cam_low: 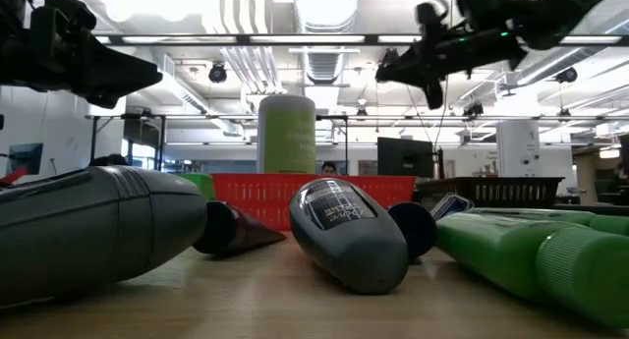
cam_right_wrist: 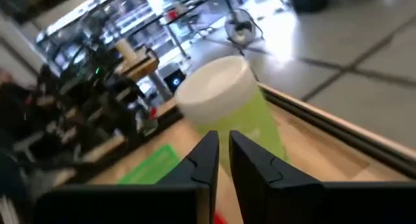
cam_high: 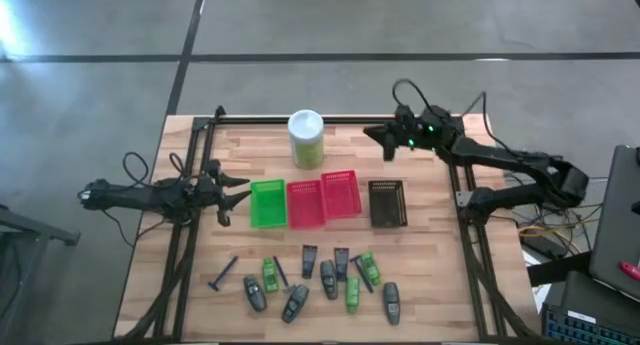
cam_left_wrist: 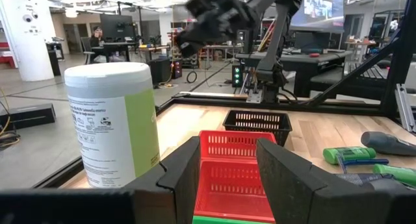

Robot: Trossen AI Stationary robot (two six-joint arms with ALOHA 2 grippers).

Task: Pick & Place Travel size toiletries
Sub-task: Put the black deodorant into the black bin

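On the canister (cam_left_wrist: 114,123) small label print shows — unreadable; left fingers (cam_left_wrist: 286,175) parted, right fingers (cam_right_wrist: 250,162) closed, both empty.

grey concrete floor (cam_high: 400,25), white pillar (cam_left_wrist: 27,36), desks with monitors (cam_left_wrist: 117,26), bright ceiling lights (cam_low: 324,0).

Grey bottle (cam_low: 93,231), green tubes (cam_low: 550,253) cut off by frame edges.

We saw a wooden table (cam_high: 430,275). The canister (cam_high: 306,138) stood behind four baskets (cam_high: 327,201); in front of the baskets lay the toiletries (cam_high: 320,280), scattered.
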